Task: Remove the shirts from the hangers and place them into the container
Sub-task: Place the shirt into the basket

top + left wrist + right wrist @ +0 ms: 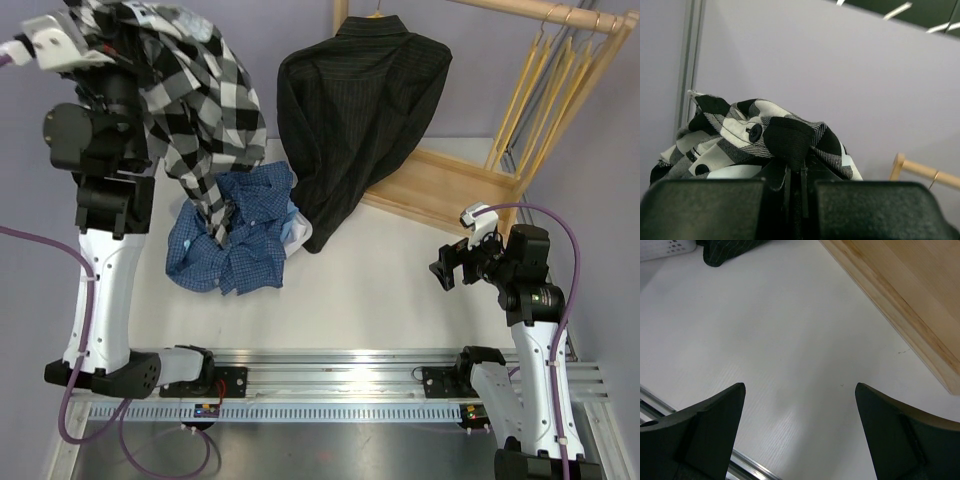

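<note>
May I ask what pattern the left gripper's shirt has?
The shirt is black-and-white check; see top view.

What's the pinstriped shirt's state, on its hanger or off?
On: the black pinstriped shirt hangs spread, with a hanger hook showing above its collar.

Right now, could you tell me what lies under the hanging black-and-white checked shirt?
A crumpled dark blue checked shirt lies there. The container beneath it is hidden in the top view.

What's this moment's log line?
left jaws: shut on black-and-white large-check shirt, raised | right jaws: open, empty | black pinstriped shirt: hanging | dark blue small-check shirt: over white plastic basket
</note>
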Motion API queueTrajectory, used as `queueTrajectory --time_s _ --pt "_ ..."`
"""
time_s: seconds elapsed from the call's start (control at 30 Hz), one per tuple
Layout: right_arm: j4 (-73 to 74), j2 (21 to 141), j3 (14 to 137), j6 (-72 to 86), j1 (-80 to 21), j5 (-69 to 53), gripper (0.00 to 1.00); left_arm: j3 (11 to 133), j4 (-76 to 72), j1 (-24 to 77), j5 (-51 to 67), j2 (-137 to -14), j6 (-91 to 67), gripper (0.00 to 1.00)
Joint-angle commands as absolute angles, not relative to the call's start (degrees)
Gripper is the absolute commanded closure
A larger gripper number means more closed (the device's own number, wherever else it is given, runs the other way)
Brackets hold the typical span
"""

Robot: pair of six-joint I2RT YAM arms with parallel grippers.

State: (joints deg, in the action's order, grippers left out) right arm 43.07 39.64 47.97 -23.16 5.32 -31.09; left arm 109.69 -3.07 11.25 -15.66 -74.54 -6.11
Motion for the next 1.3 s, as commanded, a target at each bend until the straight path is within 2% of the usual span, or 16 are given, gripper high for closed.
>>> queueTrajectory --time_s 0.0,0.23,0.4,0.63,0.93,1.27 --pt "41.9 39.2 48.1 -23.4 5.8 -32.4 0.01 97.1 -9.6 10.5 -13.8 -69.6 -7.6 1.0" --pt "41.9 39.0 48.2 -23.4 5.8 -32.6 0.0 75.8 -5.6 9.0 -11.3 -59.6 -6.8 1.0" --pt "42.0 39.2 48.2 -23.5 5.8 -33.0 0.01 68.5 -1.0 6.4 -9.4 -57.0 -6.2 1.0" --pt "42.1 39.2 48.1 -23.5 5.8 -32.7 0.01 64.1 9.5 4.7 -2.3 -65.2 -4.0 1.0" --pt "42.1 39.5 48.2 -23.6 5.9 -32.7 0.01 56.9 13.3 4.3 6.1 -74.4 -2.5 1.0" --pt "42.1 38.8 48.2 -23.6 6.1 -32.8 0.01 60.9 20.1 4.3 11.7 -87.6 -1.1 1.0"
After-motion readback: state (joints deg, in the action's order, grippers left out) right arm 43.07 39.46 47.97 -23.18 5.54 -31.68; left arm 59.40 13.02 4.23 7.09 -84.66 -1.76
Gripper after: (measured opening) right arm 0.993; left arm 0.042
